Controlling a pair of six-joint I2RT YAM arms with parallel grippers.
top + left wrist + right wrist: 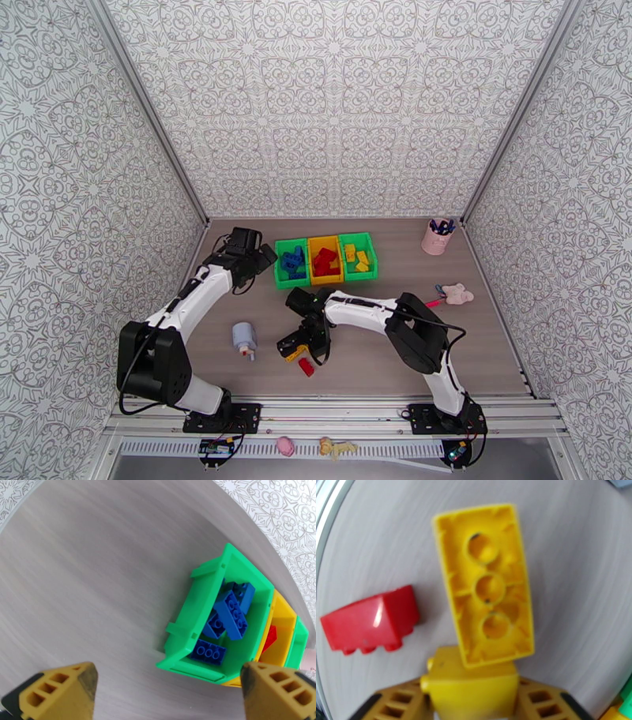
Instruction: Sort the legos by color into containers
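While underside-up, yellow lego [486,586] is hollow w/ 3 tubes.

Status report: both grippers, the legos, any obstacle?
Left gripper open, near green bin. Right gripper shut on yellow lego. Red lego lies loose beside it.
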